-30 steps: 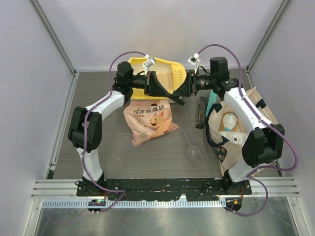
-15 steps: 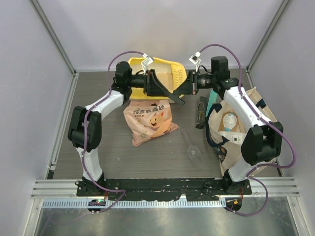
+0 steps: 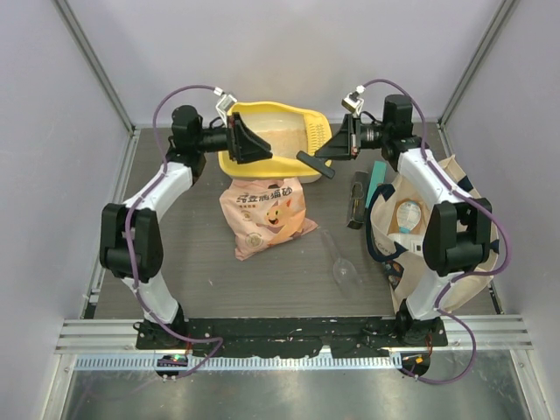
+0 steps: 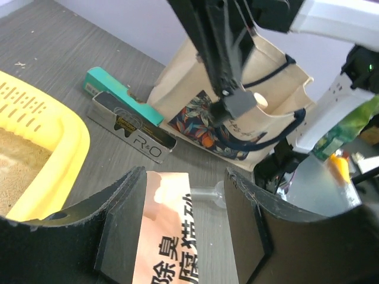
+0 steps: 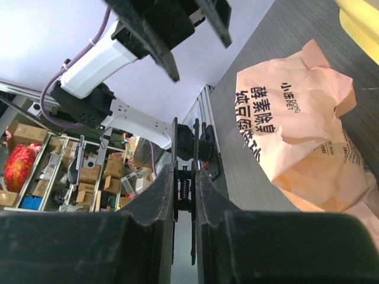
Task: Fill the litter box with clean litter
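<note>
**A:** Where is the litter box?

**B:** The yellow litter box (image 3: pixel 262 106) sits at the back of the tabletop (image 3: pixel 192 262), about midway across. Pale beige litter (image 3: pixel 282 136) covers its floor, and the yellow slotted ledge is at its right end.

**A:** And the bag?

**B:** The peach-orange litter bag (image 3: pixel 267 214) lies flat just in front of the box's near rim, printed side up with the cartoon face showing. Neither arm is touching it.

**A:** What about the arms?

**B:** They face each other across the box. The left end effector (image 4: pixel 185 177) is by the left near corner with its fingers spread wide, released and holding nothing; its wrist camera sees the bag through the gap. The right end effector (image 5: pixel 185 173) is by the right near corner. Its fingers are pinched almost together, holding a flat black object. I cannot tell whether either one touches the rim.

**A:** Anything else around?

**B:** A clear plastic scoop (image 3: pixel 343 262) lies on the tabletop to the right of the bag. Farther right, a dark box (image 4: pixel 133 133) and a teal box (image 4: pixel 112 83) lie side by side. Next to them, against the right arm, stands a cream canvas tote (image 4: pixel 177 89) with dark handles.
</note>
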### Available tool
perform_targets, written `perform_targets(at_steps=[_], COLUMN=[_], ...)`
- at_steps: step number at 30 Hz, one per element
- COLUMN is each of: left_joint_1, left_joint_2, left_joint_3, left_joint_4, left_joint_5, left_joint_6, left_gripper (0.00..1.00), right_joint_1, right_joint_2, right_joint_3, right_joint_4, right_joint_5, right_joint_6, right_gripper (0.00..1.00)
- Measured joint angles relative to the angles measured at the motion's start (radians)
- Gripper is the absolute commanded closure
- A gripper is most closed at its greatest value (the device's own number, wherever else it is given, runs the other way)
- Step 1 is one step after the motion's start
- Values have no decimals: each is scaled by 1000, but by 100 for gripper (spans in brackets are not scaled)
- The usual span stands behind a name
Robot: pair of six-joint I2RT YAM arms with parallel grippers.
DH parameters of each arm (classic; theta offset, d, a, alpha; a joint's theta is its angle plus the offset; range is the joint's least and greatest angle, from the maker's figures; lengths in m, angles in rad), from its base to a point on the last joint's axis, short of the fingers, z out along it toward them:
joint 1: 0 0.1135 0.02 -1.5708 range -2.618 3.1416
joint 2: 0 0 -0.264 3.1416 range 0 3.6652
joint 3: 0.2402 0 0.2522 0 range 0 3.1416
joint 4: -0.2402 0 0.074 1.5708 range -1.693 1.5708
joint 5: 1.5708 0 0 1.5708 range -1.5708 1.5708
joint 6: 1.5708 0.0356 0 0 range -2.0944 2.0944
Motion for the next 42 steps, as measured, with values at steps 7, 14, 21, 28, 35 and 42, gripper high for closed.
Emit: perform_targets(at_steps=[7,14,21,28,35,42], left_joint_1=[-50,-122,-154,-180,-178,-178], left_joint_2=[-141,-161,-150,-150,-192,-223], left_joint_3=[-10,23,23,7,-97,-164], left_joint_4=[-423,-861,-1005,-1052,-1015,-929], left_joint_5=[-76,-190,-248,-308,-360,-369], left_joint_6=[573,1072,1275,1403,1453,1439], left_gripper=[34,33,34,34,36,37], right_joint_1=[-8,-13,26,155,202,208], right_joint_2=[0,-6,-9,0,85,196], right_joint_3=[47,190,292,326,420,526], right_joint_4=[-62,-362,-665,-888,-966,-1005], right_joint_5=[91,282,390,461,484,508], right_joint_6=[-121,-570,-1005,-1344,-1473,-1521], right_gripper=[99,99,99,99,99,99])
